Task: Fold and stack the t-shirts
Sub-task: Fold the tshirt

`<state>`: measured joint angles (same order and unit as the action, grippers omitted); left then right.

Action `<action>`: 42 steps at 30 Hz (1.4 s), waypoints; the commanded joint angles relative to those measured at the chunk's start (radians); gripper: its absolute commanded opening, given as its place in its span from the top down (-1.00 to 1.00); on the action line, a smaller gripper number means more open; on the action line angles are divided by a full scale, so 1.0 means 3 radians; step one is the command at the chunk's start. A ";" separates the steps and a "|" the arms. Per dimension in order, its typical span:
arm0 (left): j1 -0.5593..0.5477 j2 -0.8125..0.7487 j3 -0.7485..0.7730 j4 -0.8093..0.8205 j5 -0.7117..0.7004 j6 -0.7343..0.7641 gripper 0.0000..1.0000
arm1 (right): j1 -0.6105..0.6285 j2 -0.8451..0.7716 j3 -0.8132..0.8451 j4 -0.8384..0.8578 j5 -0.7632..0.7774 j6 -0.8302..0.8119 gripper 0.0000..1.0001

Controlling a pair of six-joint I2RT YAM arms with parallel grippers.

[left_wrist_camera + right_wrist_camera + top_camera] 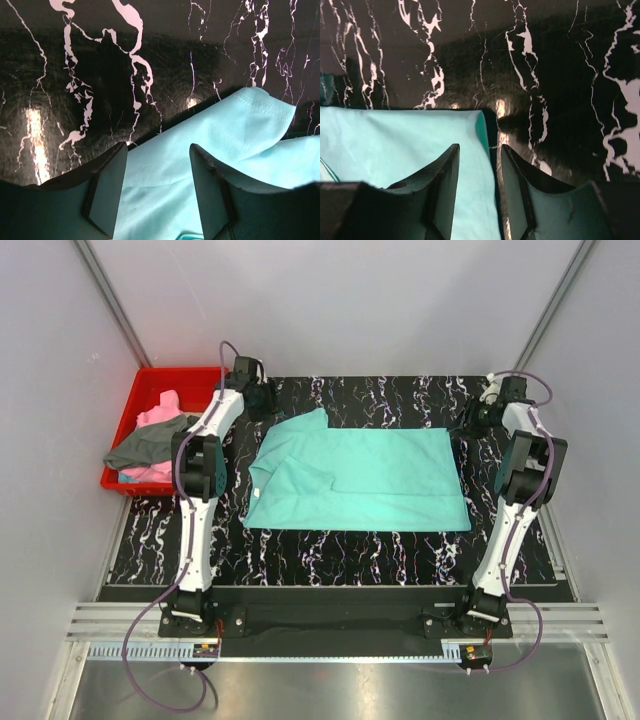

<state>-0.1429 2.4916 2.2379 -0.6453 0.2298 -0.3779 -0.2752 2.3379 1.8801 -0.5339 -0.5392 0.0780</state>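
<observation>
The teal shirt [360,475] lies spread flat on the black marbled desk [330,545]. Its long axis runs left to right, with the collar and sleeves toward the left arm. The pink shirt [158,412] and the grey shirt [148,447] sit heaped in the red bin [150,374] off the desk's far left corner, not yet folded.

Both arms reach to the shirt's far edge, one at each end. The left hand [258,398] hangs over the far left corner by the sleeve. Its fingers stand well apart, with teal cloth showing flat between them and nothing pinched. The right hand [478,418] is at the far right corner, straddling the shirt's side edge. Its fingers are also apart, though with a narrower gap. Whether their tips already press the cloth is hard to tell from the wrist view.

The shirt stretches toward the robot from both hands, so a lengthwise fold would likely bring the far edge toward the near one. Each arm is nearest its own corner.
</observation>
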 commanded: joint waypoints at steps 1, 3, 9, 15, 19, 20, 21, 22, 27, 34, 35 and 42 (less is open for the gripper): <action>0.0021 0.0034 0.0108 0.0279 0.0185 0.0002 -0.15 | -0.0003 0.0199 0.0313 -0.0179 -0.0191 -0.0219 0.08; 0.0021 0.0080 0.0082 0.0356 0.0312 -0.0003 -0.15 | -0.0003 0.0311 0.0415 -0.0214 -0.0298 -0.0239 0.07; 0.0021 0.0152 -0.0010 0.0545 0.0578 -0.0044 -0.11 | -0.0003 0.0623 0.0874 -0.0439 -0.0427 -0.0317 0.00; 0.0016 0.0172 -0.0097 0.0755 0.0844 -0.0126 0.11 | 0.0002 0.0838 0.1203 -0.0593 -0.0483 -0.0280 0.06; 0.0016 0.0162 -0.0183 0.0857 0.0941 -0.0157 0.24 | 0.0002 0.0828 0.1183 -0.0527 -0.0560 -0.0280 0.20; 0.0016 0.0157 -0.0199 0.0898 0.0977 -0.0187 0.35 | 0.0002 0.0828 0.1168 -0.0506 -0.0585 -0.0189 0.27; 0.0016 0.0162 -0.0204 0.0989 0.1099 -0.0238 0.52 | 0.0002 0.0828 0.1142 -0.0420 -0.0631 -0.0148 0.34; 0.0016 0.0167 -0.0199 0.0990 0.1100 -0.0239 0.53 | 0.0002 0.0828 0.1142 -0.0419 -0.0657 -0.0127 0.35; 0.0016 0.0137 -0.0168 0.1179 0.1228 -0.0474 1.00 | 0.0002 0.0808 0.1137 -0.0281 -0.0616 -0.0040 1.00; 0.0016 -0.0195 -0.0163 0.1261 0.1014 -0.0561 1.00 | 0.0002 0.0578 0.1015 -0.0026 -0.0463 -0.0035 1.00; 0.0021 -0.0231 -0.0178 0.1236 0.0937 -0.0495 1.00 | 0.0002 0.0527 0.0969 0.0025 -0.0463 -0.0020 1.00; 0.0021 -0.0329 -0.0240 0.0576 0.0037 0.0124 0.45 | 0.0002 0.0470 0.0861 0.0072 -0.0550 0.0037 1.00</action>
<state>-0.1417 2.4725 2.1735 -0.4137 0.3893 -0.4362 -0.2752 2.5713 2.1532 -0.5537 -0.6941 0.0780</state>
